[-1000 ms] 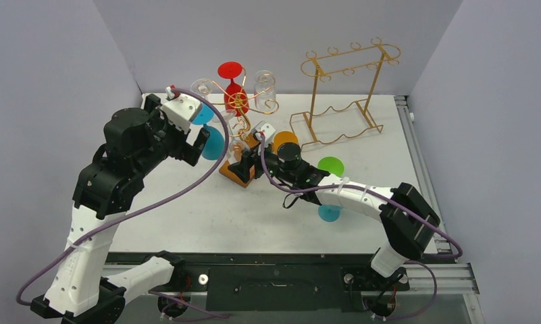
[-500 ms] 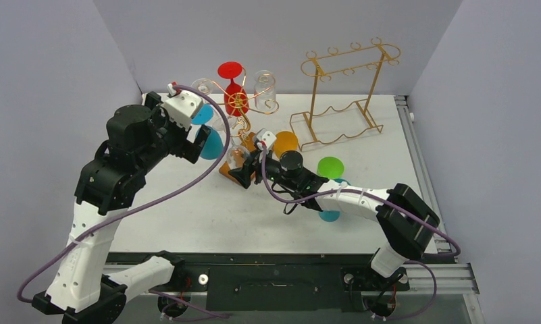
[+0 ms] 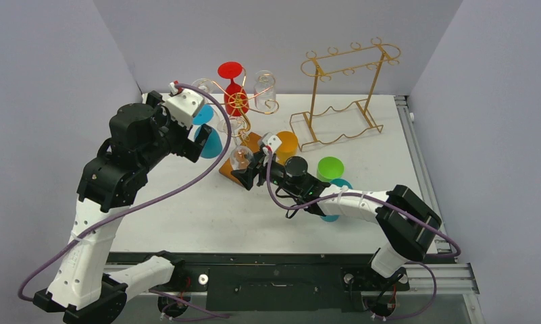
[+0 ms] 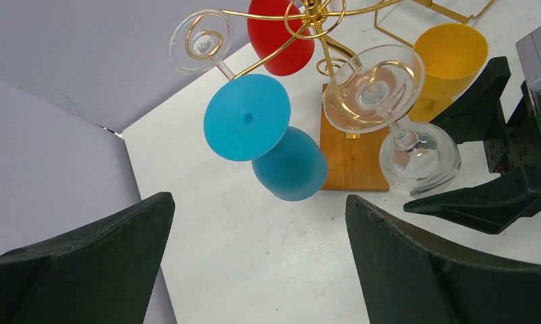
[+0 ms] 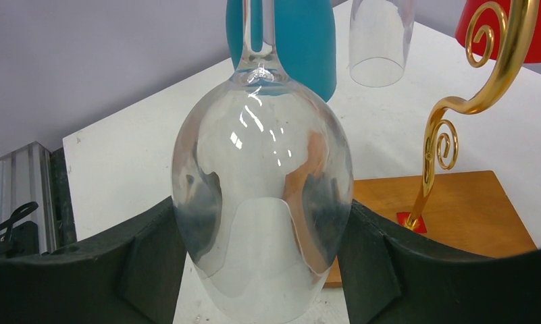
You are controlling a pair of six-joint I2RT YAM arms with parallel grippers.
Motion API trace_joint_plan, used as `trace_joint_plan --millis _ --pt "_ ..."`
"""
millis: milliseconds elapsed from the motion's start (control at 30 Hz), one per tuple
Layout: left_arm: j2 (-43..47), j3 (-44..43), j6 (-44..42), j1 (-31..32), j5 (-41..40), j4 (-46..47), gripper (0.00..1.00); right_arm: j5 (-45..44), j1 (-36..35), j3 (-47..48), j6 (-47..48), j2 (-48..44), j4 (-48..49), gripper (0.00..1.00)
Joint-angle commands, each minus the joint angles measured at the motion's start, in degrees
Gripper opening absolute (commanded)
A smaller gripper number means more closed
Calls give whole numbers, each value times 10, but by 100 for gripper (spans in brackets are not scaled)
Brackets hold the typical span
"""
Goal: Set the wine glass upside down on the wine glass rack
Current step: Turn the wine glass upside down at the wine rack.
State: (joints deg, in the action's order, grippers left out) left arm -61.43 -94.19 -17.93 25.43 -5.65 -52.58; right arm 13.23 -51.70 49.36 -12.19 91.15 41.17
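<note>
White worktop (image 3: 186,216), grey walls. Wine glass (image 5: 262,202): inverted, bowl clamped in right pincer (image 3: 249,172), foot at wine glass rack (image 3: 238,101) spiral. Left pincer (image 4: 261,256): wide, empty. Risk: release with foot unseated, glass likely falls.

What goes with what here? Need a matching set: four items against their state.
Items:
1. clear wine glass
2. blue glass
3. yellow cup
4. left gripper

States:
A. stands mouth up on the table
B. jaws wide open, empty
C. bowl down between the jaws of the right gripper
D. hangs upside down on the wine glass rack

Pairs: 1-C, 2-D, 3-A, 4-B
</note>
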Motion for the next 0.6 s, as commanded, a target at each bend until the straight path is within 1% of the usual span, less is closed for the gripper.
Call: trace_joint_plan --millis 0,200,300,367,433,500,567 --pt "-1 -20 9 0 -9 26 96 -3 -3 -9 8 -28 95 27" --pt "0 -16 9 0 -11 33 96 -34 -1 -28 -24 -7 164 27" --pt "0 -15 8 0 -11 35 96 -43 -1 -34 -43 12 197 29" --pt "0 -14 6 0 -12 37 96 -42 -3 -32 -46 24 200 31" --pt "-2 -13 4 0 -10 38 96 -42 -3 -32 -51 33 203 36" --pt "-3 -10 1 0 -7 42 96 -48 -3 -34 -54 40 203 42" --pt "-2 -2 -5 0 -1 53 96 -52 -3 -37 -57 44 201 54"
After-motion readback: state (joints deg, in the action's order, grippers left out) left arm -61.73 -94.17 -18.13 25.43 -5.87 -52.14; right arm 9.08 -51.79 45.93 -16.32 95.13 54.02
